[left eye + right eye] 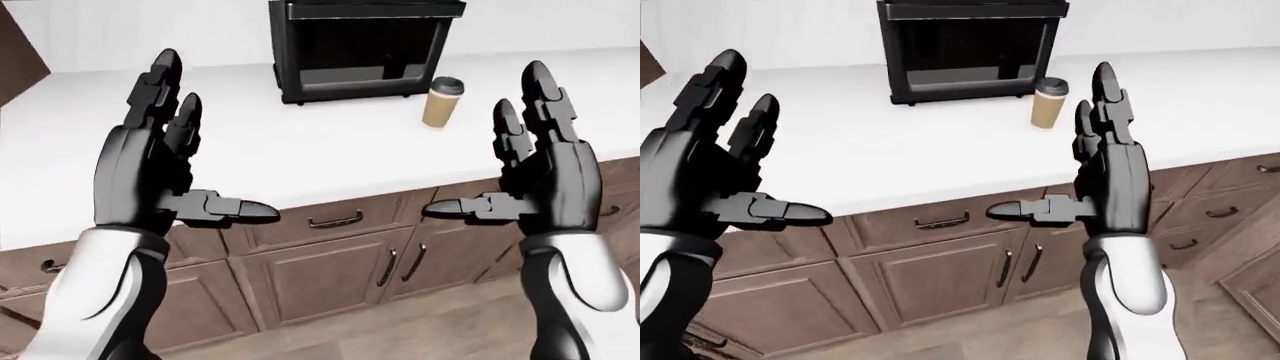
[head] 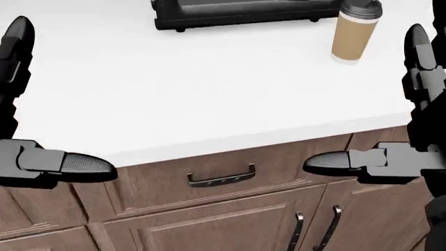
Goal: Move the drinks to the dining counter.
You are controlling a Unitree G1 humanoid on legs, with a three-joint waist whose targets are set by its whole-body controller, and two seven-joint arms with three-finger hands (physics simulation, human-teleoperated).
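A tan paper coffee cup (image 1: 441, 103) with a dark lid stands upright on the white counter (image 1: 250, 157), just to the right of a black appliance. It also shows at the top right of the head view as the cup (image 2: 354, 32). My left hand (image 1: 205, 150) is raised at the left, fingers spread and thumb pointing inward, holding nothing. My right hand (image 1: 482, 161) mirrors it at the right, open and below the cup without touching it. Both hands hover at the counter's near edge.
A black box-shaped appliance (image 1: 365, 49) sits on the counter against the white wall. Brown drawers and cabinet doors with dark handles (image 1: 335, 220) run under the counter. Tan floor (image 1: 400, 330) lies below. A dark wood panel (image 1: 15, 45) stands at the top left.
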